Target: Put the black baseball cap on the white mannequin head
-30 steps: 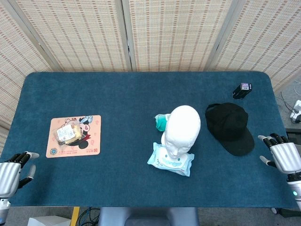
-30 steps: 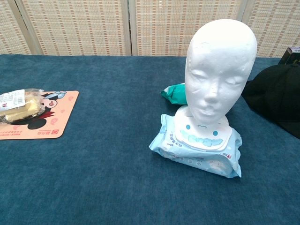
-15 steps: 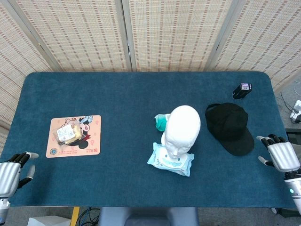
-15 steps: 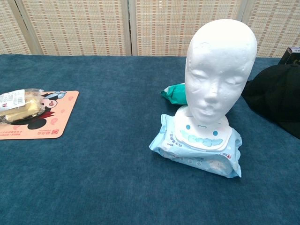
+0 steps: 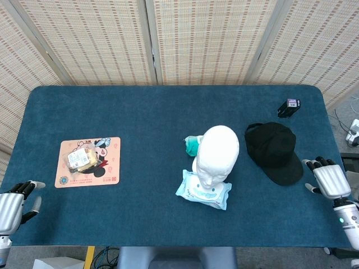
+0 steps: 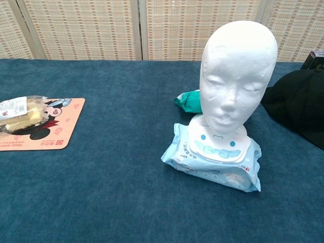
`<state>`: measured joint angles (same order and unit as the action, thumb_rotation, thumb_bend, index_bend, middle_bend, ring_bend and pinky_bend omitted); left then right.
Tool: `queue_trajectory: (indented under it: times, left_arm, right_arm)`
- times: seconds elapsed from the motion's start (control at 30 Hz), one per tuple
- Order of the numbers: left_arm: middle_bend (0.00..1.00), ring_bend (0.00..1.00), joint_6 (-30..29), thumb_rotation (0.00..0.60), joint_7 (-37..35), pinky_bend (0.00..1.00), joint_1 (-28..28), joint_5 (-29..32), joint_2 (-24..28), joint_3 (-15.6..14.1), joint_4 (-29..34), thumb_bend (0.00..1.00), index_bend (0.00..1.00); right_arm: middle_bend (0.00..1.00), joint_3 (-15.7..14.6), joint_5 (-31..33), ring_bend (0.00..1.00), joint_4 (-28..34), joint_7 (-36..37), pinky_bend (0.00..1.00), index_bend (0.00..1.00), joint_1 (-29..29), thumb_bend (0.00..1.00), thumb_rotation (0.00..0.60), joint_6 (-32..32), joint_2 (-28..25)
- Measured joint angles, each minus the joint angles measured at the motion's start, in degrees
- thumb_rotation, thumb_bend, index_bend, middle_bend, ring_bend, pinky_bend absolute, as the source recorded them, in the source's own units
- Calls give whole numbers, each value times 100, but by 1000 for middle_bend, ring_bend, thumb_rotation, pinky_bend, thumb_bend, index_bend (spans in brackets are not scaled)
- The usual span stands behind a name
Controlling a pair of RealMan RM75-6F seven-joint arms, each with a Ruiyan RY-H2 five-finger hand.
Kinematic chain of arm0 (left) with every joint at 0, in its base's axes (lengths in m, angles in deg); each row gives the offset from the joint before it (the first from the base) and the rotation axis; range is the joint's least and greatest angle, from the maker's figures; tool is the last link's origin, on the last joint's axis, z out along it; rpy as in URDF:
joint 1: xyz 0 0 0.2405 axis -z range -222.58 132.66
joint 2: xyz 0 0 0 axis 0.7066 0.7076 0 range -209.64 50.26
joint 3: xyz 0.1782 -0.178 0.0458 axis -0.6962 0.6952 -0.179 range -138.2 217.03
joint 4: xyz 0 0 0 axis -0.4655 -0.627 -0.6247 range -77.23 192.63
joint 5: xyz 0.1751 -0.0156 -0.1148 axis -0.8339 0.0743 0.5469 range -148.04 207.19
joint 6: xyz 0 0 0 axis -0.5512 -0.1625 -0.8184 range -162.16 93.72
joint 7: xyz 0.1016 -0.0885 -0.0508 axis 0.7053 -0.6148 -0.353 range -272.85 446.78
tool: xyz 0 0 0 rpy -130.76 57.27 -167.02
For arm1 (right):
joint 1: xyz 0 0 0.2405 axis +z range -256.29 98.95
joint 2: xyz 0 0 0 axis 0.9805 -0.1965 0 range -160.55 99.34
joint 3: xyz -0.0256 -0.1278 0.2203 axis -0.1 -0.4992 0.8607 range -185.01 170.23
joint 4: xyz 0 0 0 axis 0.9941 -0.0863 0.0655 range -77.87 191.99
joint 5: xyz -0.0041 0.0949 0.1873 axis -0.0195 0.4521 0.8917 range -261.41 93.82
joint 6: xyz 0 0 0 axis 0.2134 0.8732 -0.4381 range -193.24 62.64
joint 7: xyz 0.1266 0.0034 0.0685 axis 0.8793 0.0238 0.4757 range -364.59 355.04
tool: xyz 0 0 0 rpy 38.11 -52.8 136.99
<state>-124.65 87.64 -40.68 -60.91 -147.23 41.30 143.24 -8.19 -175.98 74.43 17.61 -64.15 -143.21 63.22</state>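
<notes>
change since a second ago: right robot hand (image 5: 330,181) has crept inward along the counter (image 5: 146,117) edge toward the cap brim; all else unmoved.

item: black baseball cap (image 5: 274,151), lying flat on the blue counter at right, brim pointing to the near edge, well apart from nothing but just beside the mannequin's left flank; partly seen at the right edge of the chest view (image 6: 298,104).

item: white mannequin head (image 5: 216,154), upright, bare, its base just behind a pale blue wipes pack (image 5: 203,192); face to the near edge (image 6: 235,76).

item: green wrapped object (image 5: 192,145), touching or just behind the mannequin head.

item: small black box (image 5: 289,106), far right corner, beyond the cap.

item: pink cartoon mat (image 5: 89,162), left side, carrying a clear-wrapped snack packet (image 5: 82,158).

item: right robot hand, fingers spread apart, holding nothing, just beside the cap brim, not touching it.

item: left robot hand (image 5: 13,204), near left corner, fingers apart, empty.
</notes>
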Motion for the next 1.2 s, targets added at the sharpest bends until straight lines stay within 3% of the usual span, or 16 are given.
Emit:
queue_trajectory:
  times: [1.2]
  left_arm:
    - [419,403,-15,600,-33,655,-36,64,31,25,10,435,385]
  right_arm:
    - [470,-238,-83,277,-540,-179,412,318,284,0,600,549,449]
